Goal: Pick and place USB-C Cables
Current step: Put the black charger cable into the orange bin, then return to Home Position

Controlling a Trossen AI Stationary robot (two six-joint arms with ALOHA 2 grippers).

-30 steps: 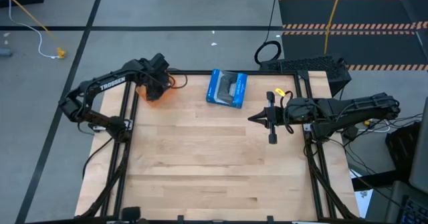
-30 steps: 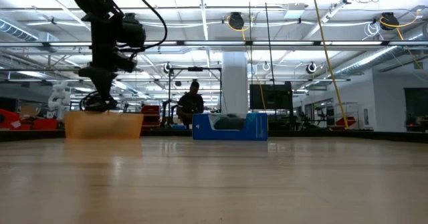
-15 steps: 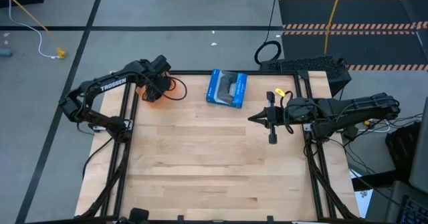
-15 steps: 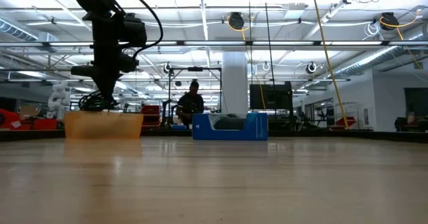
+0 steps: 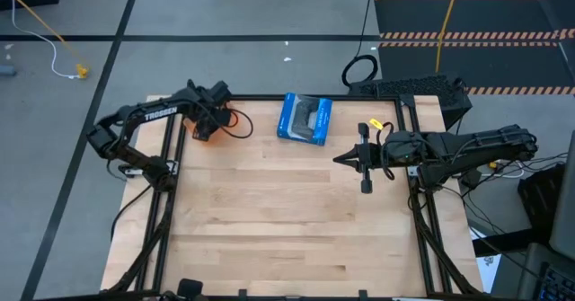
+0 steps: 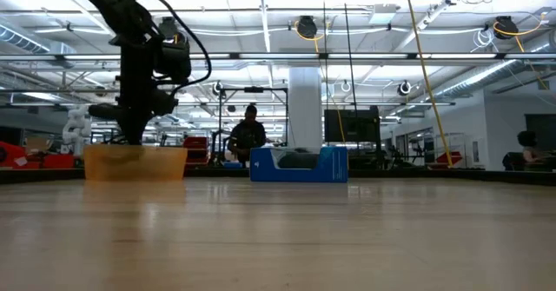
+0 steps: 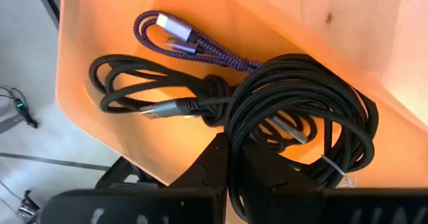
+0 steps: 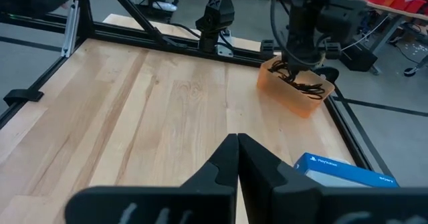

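Observation:
An orange tray stands at the table's far left corner. In it lie a blue-purple cable and a black cable, both on the tray's floor. My left gripper reaches down into the tray and is shut on a second, coiled black cable. That coil spreads over the tray floor and partly over the other black cable. My right gripper hangs shut above the table's right side, pointing toward the tray, with nothing in it. My left gripper pinches a bunch of strands on the near side of the black coil between its two fingers. The fingers come steeply from above. The coil hangs and spreads below them, down inside the orange tray; whether it bears on the floor I cannot tell.
A blue box with a dark object in it stands at the far edge, right of the tray. A black frame rail runs around the table. The wooden top lies bare in the middle and near part. People show in the room behind.
My left gripper has gone down into the orange tray and rolled about its own axis, still shut on the black coil. The coil, which showed above the tray's rim before, now lies below the rim inside the tray.

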